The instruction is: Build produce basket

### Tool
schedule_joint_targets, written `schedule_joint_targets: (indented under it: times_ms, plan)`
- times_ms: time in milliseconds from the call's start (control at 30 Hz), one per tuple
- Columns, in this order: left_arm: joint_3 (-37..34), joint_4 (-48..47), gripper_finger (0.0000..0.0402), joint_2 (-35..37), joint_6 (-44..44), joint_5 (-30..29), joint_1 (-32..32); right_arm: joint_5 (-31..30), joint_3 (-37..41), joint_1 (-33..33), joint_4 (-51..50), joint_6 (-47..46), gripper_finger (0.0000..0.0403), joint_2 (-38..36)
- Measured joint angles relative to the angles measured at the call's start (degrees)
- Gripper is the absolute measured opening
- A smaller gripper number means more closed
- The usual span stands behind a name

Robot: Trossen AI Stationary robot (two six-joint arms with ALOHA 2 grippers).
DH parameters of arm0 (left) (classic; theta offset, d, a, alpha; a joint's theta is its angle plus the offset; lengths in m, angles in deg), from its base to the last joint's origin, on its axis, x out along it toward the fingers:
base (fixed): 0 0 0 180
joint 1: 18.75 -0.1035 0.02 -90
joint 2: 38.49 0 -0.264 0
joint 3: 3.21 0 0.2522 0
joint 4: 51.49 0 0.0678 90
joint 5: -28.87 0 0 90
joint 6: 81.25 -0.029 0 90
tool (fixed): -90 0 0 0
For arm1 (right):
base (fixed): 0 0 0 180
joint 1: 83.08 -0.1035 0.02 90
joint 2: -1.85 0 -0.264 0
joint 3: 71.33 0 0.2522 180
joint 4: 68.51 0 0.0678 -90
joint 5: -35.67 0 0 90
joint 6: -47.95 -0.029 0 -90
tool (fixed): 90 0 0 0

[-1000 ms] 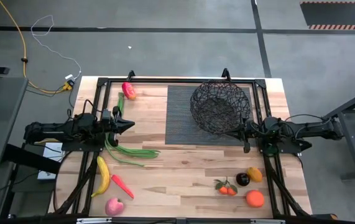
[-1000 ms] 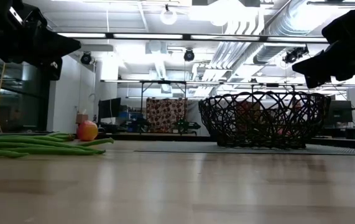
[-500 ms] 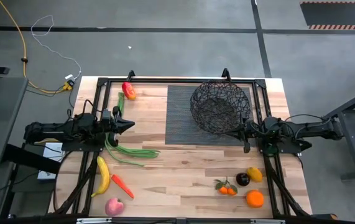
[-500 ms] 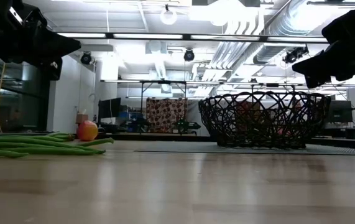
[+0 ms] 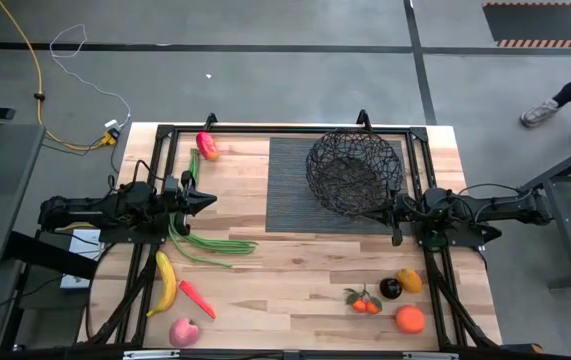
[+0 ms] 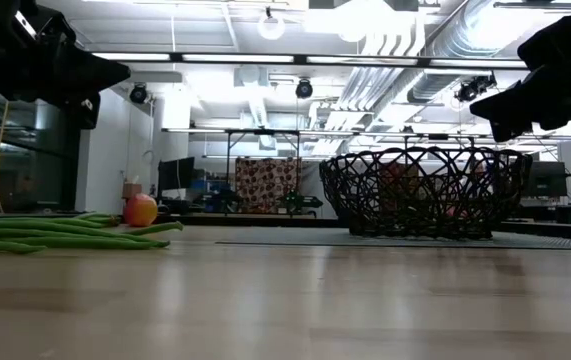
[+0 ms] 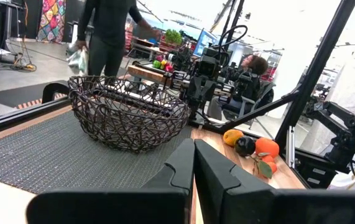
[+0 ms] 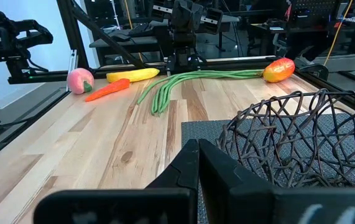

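Note:
The black wire basket [image 5: 353, 172] stands empty on a dark ribbed mat [image 5: 295, 190] at the far right. My left gripper [image 5: 211, 200] hangs shut and empty above the table's left side, over the long green beans [image 5: 205, 243]. My right gripper [image 5: 373, 210] hangs shut and empty at the basket's near rim. A red-yellow mango [image 5: 206, 146] lies far left. A banana [image 5: 166, 283], a carrot [image 5: 196, 298] and a pink apple [image 5: 184, 331] lie near left. Oranges [image 5: 410, 319], small mandarins [image 5: 365, 302] and a dark fruit [image 5: 390, 288] lie near right.
A black frame [image 5: 165, 140] runs along the table's left, far and right sides. In the left wrist view a person [image 7: 106, 37] stands in the room beyond the basket. A person's shoes [image 5: 540, 115] show on the floor at the far right.

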Motion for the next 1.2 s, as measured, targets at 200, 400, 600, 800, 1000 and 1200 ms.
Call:
schedule_joint_targets:
  times_ms: [200, 400, 600, 800, 1000, 1200]
  plan:
    - [0.00, 0.00, 0.0001, 0.00, 0.00, 0.00, 0.00, -0.01, 0.02, 0.00, 0.03, -0.01, 0.0000, 0.02]
    - [0.00, 0.00, 0.0001, 0.00, 0.00, 0.00, -0.02, -0.01, 0.07, 0.00, 0.62, -6.27, 0.0000, 0.01]
    - [0.00, 0.00, 0.0001, 0.00, 0.00, 0.00, -0.01, -0.01, 0.07, 0.00, 2.51, -15.32, 0.0000, 0.02]
    - [0.00, 0.00, 0.0001, 0.00, 0.00, 0.00, -0.01, -1.60, 0.07, -0.02, 13.17, -22.52, 0.0000, 0.02]
    - [0.00, 0.00, 0.0001, 0.00, 0.00, 0.00, -0.01, -6.67, -3.41, 0.00, 26.50, -22.17, 0.0002, 1.16]
    - [0.00, 0.00, 0.0001, 0.00, 0.00, 0.00, 0.00, -7.47, -16.84, 0.00, 13.93, -13.34, 0.0041, 7.68]
